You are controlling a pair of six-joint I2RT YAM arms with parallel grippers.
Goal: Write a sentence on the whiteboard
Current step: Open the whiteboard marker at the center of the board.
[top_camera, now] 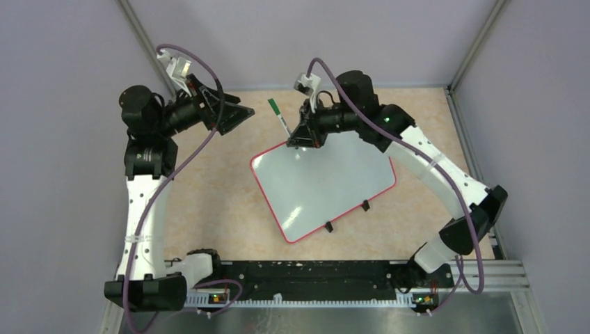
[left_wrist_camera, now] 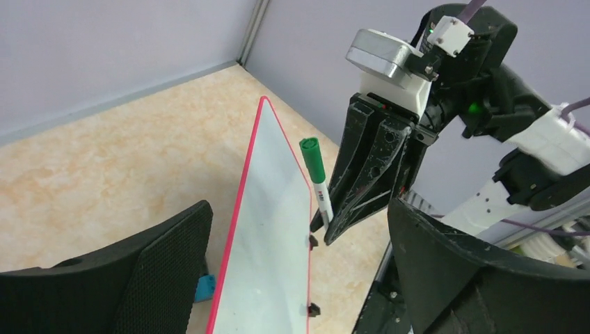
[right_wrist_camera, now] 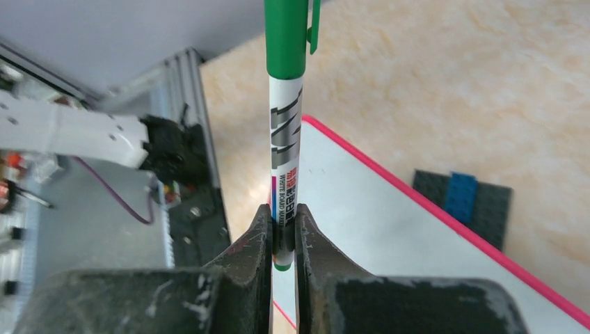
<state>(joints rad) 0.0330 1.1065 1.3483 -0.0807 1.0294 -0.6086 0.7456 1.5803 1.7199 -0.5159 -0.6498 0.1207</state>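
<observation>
The right pincer (right_wrist_camera: 282, 226) is clenched on the pen (right_wrist_camera: 286, 139) near its low end, over the far corner of the blank board (top_camera: 327, 188) on the table (top_camera: 209, 188). The left pincer (top_camera: 236, 118) is open and empty. Pushed down hard, the pen may slip or tip

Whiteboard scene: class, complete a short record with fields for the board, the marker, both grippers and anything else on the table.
whiteboard: flat on the table, red rim, no writing visible
marker: green cap uppermost, roughly upright, over the board's far edge
right gripper: shut on the marker
left gripper: open, empty, clear of the board
other: dark plate with a blue brick beside the board
</observation>
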